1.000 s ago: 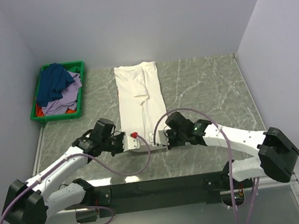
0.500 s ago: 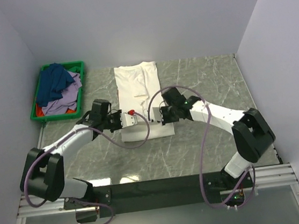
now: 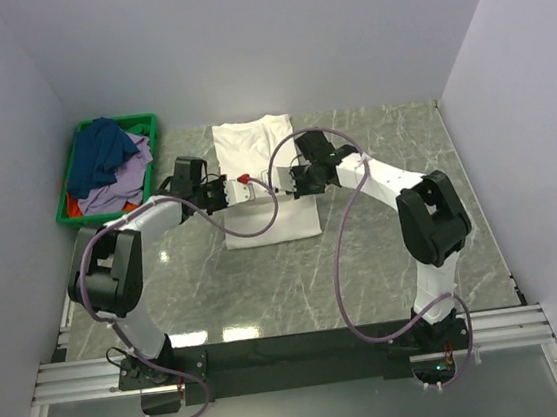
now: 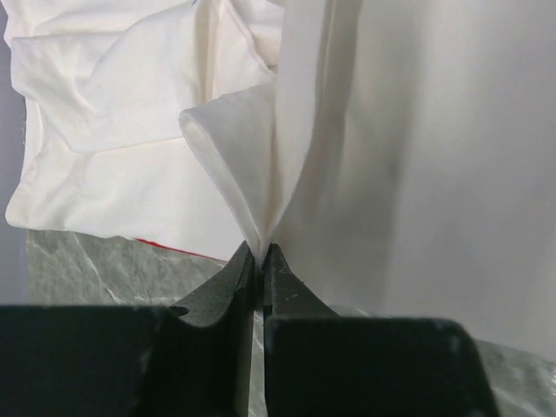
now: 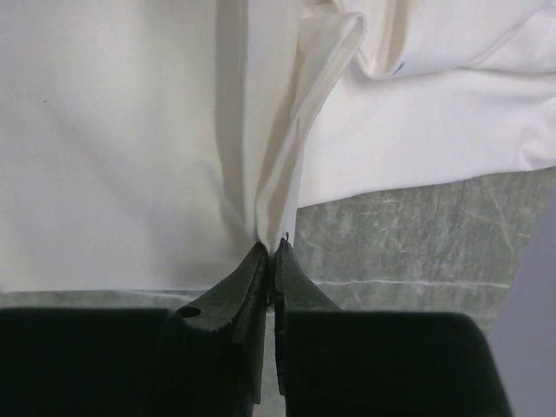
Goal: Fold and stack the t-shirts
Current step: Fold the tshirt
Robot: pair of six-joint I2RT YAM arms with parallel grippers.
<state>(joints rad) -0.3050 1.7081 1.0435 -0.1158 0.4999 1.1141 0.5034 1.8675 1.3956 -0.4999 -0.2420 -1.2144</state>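
Changed since a second ago: both jaws farther from arm bases, now level with green plastic crate (image 3: 103, 217). Left jaws, right jaws: closed tight, each pinching lifted hem of large white cloth t-shirt (image 3: 270, 224). T-shirt: on grey marble worktop (image 3: 394, 246), right of crate.

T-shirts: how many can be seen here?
4: white t-shirt on the table; dark blue shirt, lavender shirt, red shirt heaped in the green crate; others may hide beneath.
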